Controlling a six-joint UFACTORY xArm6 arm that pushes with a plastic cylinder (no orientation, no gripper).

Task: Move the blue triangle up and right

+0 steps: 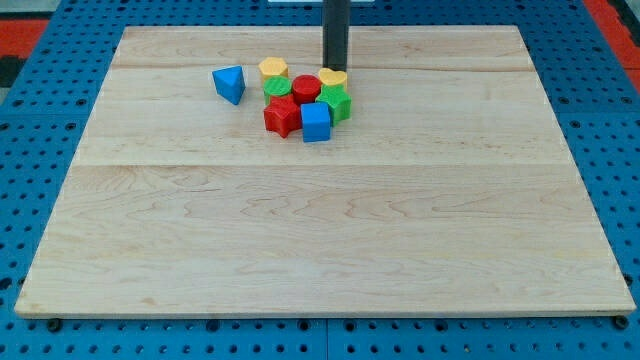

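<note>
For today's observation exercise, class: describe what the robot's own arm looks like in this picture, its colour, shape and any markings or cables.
Only the arm's end shows: a straight, round rod, dark grey to black, plain and smooth. It enters from the view's top edge and ends at my tip, just above the yellow block at the cluster's upper right. No cables, markings, labels or fingers are visible; the rest of the arm is out of view.

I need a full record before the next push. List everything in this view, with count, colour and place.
Triangle block: one, blue, alone, left of the cluster.
Yellow blocks: two, one at the cluster's top left, one at its top right.
Green blocks: two, one under the left yellow, one at the cluster's right.
Red blocks: two, a round one in the middle, a star-like one at bottom left.
Cube: one, blue, cluster's bottom.
Board: one, pale wood, on a blue pegboard.
My tip: one dark rod, beside the right yellow block.
</note>
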